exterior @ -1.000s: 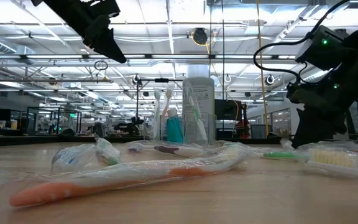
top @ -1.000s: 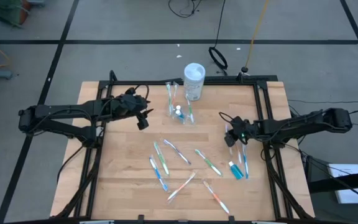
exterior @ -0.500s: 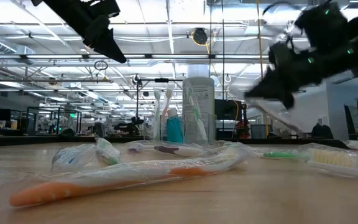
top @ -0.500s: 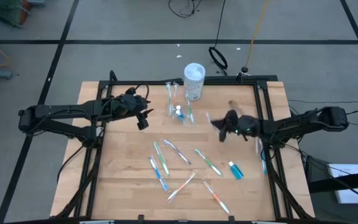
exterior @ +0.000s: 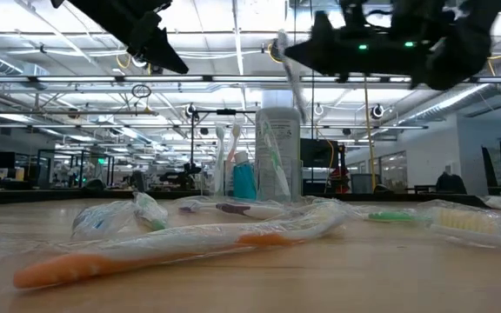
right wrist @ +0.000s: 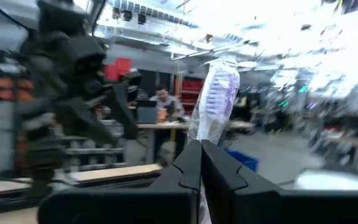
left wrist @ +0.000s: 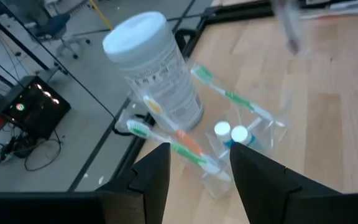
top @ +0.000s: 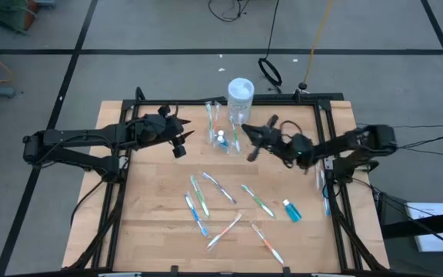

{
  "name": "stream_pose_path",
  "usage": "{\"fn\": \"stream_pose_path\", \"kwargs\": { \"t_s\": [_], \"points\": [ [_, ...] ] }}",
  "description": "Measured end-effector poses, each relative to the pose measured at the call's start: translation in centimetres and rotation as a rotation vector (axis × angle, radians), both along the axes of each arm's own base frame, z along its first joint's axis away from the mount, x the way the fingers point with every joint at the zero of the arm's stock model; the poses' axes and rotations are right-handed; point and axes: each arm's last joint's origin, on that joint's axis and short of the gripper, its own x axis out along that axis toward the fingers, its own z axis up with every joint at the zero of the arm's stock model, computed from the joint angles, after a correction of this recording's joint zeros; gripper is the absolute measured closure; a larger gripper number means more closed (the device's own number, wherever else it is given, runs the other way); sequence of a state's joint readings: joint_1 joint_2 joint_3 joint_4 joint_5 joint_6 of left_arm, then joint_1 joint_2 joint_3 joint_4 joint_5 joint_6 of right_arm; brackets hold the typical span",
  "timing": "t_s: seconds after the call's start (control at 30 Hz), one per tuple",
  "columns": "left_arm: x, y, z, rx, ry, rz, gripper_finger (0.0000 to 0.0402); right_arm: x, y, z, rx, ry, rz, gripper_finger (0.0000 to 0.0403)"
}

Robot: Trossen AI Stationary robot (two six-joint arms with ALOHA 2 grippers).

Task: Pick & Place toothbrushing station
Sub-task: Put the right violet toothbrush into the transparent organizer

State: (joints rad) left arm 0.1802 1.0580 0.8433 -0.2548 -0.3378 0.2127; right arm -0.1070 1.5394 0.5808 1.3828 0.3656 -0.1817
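Clear wrap shows between the right hand (right wrist: 199,163)'s fingers, which are pinched tight on a wrapped toothbrush (right wrist: 215,102); its purple bristles stand up ahead of the wrist camera. From above, the right hand (top: 257,143) hangs over the table (top: 144,215), just beside the station (top: 223,138) on its right, with the brush end pointing toward it. In the low view the brush slants down from the hand, well above the station's rim.

The station, a small clear cup, sits near the far edge of the table, in front of the white-capped container (top: 240,100). It already holds several items: brushes with green and orange on them and two white-capped tubes, as the left wrist view shows (left wrist: 229,140).

The left hand (top: 181,140) waits in the air on the station's other side, fingers apart and empty, looking down on the cup.

Part of the job looks done, since the cup is partly filled, and one more brush is on its way. It is not yet in: it needs to be tipped upright over the rim and let go. Plenty is left on the table: several wrapped brushes (top: 200,196) spread across the middle and front, a blue tube (top: 291,209), and at least two brushes by the right edge.
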Motion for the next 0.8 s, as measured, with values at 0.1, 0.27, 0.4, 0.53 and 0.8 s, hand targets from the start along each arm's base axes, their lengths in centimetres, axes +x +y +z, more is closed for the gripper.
{"fn": "stream_pose_path", "kwargs": {
  "t_s": [0.1, 0.27, 0.4, 0.53, 0.8],
  "points": [
    [0.0, 0.0, 0.0, 0.003, -0.002, -0.001, 0.0229, 2.5, -1.2, 0.1, -0.039, 0.011, -0.046, 0.0403],
    [0.0, 0.0, 0.0, 0.01, 0.008, -0.005, 0.0229, 4.5, -2.5, -2.7, 0.046, 0.06, -0.073, 0.0403],
    [0.0, 0.0, 0.0, 0.01, 0.01, -0.006, 0.0229, 4.8, -2.9, -5.4, 0.112, 0.126, -0.196, 0.0403],
    [0.0, 0.0, 0.0, -0.01, 0.0, 0.004, 0.0229, 4.9, -2.4, -7.3, 0.12, 0.191, -0.217, 0.0403],
    [0.0, -0.1, -0.1, -0.07, -0.029, 0.0, 0.0229, 4.2, 0.1, -7.6, 0.038, 0.356, -0.328, 0.0403]
  ]
}}
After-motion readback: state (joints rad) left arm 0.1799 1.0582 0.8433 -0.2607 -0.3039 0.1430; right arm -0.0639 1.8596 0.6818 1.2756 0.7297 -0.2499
